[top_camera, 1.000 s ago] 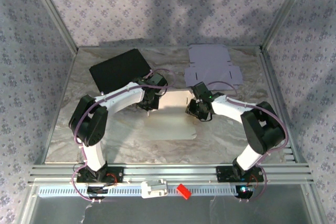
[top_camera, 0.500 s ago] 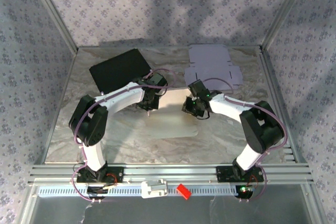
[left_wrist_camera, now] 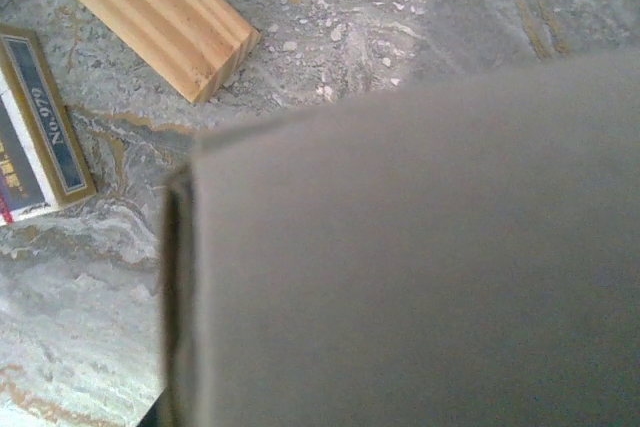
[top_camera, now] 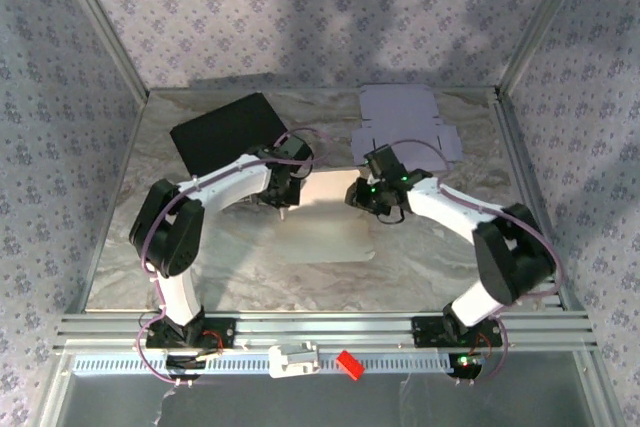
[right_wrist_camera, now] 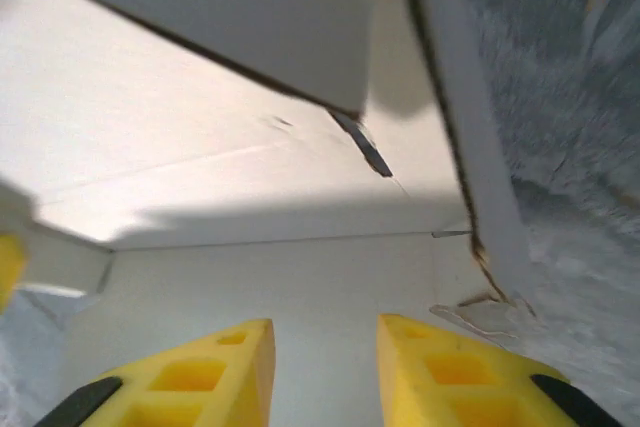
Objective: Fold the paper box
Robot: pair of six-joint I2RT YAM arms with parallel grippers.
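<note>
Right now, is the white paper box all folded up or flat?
Partly folded. The white paper box lies flat at its near end, but in the right wrist view its side wall and a flap stand up.

A table [top_camera: 240, 267] with a grey marbled top (veined with ochre in the left wrist view) forms the floor of the cell. Behind the table stands a back wall [top_camera: 200, 7] in a lilac pattern of small flowers. The same pattern covers a left wall [top_camera: 50, 147] and a right wall [top_camera: 595, 147] at the table's 2 sides. 2 metal posts [top_camera: 100, 22] rise slanting from the table's far corners. A ribbed metal rail [top_camera: 330, 327] runs along the table's near edge. The light is soft, with broad dim shadows [top_camera: 330, 7] on the back wall above the table.
</note>
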